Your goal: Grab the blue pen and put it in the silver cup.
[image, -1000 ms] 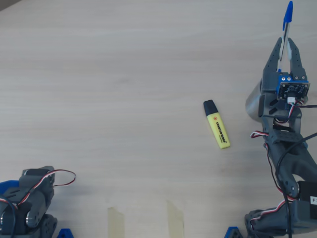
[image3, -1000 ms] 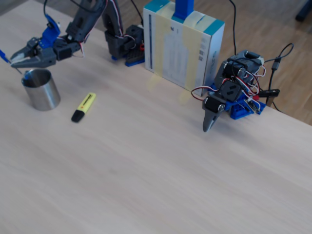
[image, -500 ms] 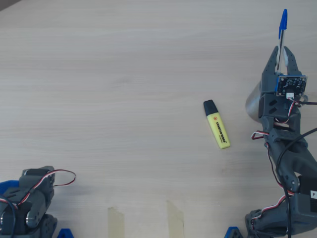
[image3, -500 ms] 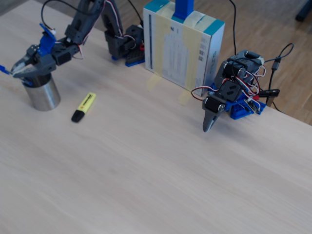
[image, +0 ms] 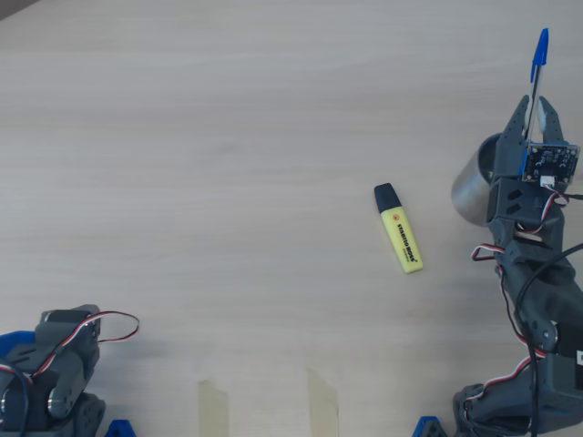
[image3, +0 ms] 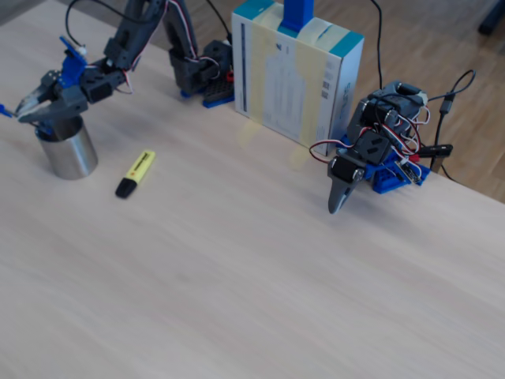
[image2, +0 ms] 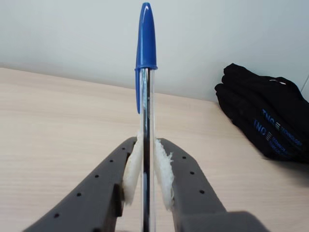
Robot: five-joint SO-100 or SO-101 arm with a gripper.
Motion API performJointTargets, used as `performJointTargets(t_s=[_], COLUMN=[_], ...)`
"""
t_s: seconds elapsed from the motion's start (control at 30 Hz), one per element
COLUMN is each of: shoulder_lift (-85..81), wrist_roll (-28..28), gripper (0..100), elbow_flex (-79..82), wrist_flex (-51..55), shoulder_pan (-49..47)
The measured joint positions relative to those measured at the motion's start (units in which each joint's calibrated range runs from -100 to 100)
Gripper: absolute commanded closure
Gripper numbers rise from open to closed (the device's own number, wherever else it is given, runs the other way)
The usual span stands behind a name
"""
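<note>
Overhead view: your gripper (image: 537, 105) sits over the silver cup (image: 474, 189), clamped on the blue pen (image: 537, 62), whose cap projects beyond the fingertips; yellow highlighter (image: 399, 228) lies well apart. Wrist view: white pads (image2: 164, 174) pinch the clear barrel from both sides. Fixed view: cup (image3: 68, 150) directly beneath your fingers.

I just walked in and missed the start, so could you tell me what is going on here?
The arm's hand is clamped on the blue pen, its padded fingers pressing the clear barrel from both sides, cap pointing away from the arm. In the overhead view the hand sits over the silver cup, and the pen is not yet inside. A yellow highlighter lies untouched on the table nearby.
</note>
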Motion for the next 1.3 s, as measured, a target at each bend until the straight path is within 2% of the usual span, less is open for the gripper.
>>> performJointTargets(t_s=[0.63,1.3], shoulder_lift=[-11.14,-11.98], wrist_roll=[0.0,0.0], gripper=[98,98], elbow_flex=[14.25,20.03], wrist_flex=[0.08,0.17], shoulder_pan=[0.24,0.24])
